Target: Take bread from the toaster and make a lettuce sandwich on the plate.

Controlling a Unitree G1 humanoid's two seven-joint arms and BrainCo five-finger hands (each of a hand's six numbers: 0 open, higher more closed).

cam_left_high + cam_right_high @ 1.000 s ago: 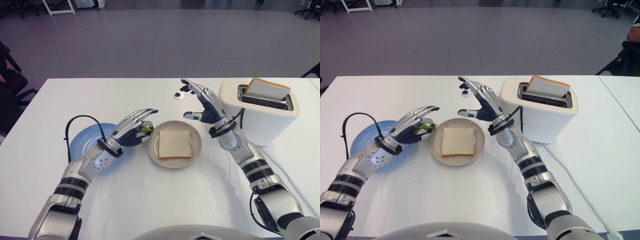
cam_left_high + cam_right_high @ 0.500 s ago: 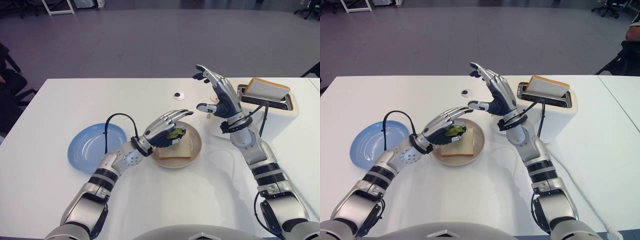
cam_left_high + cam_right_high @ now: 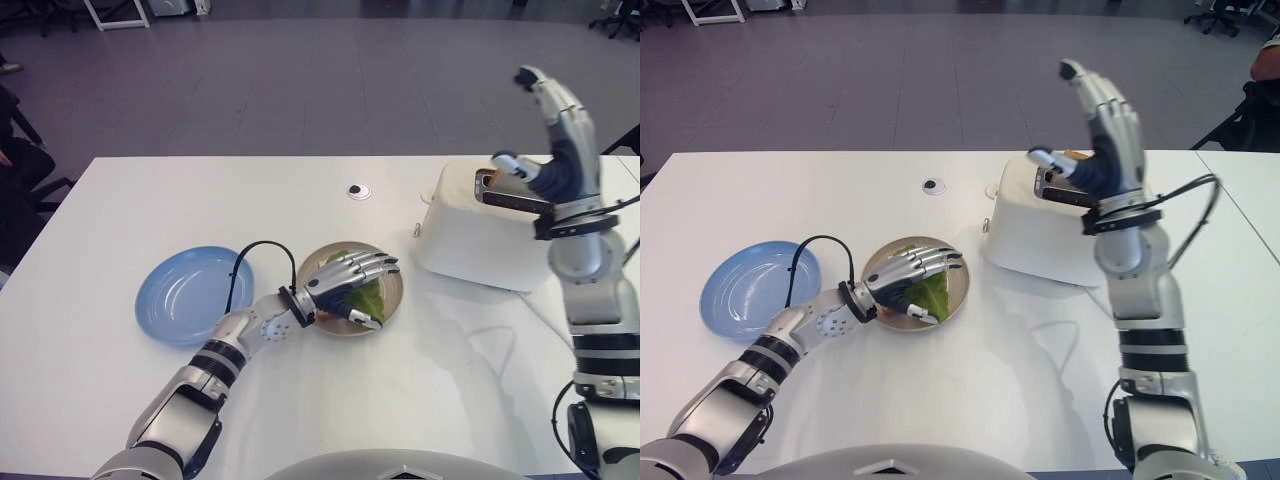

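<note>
Left hand (image 3: 345, 278): spread loosely over lettuce (image 3: 372, 297) on plate (image 3: 399, 288).
Right hand (image 3: 560, 140): hovered open, empty, above toaster (image 3: 470, 240).
Needed: leaf laid flat, centred, before lifting clear.

toast (image 3: 1076, 155) mostly hidden, behind R robot hand (image 3: 1108, 140)

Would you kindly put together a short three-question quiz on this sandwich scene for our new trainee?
1. True or false: the right hand, up by the toaster, is open.
2. The lettuce lies on: (a) the blue plate, (b) the tan plate, (c) the bare table.
3. Which hand is over the tan plate?

Key: 1 true; 2 b; 3 the left hand.
</note>
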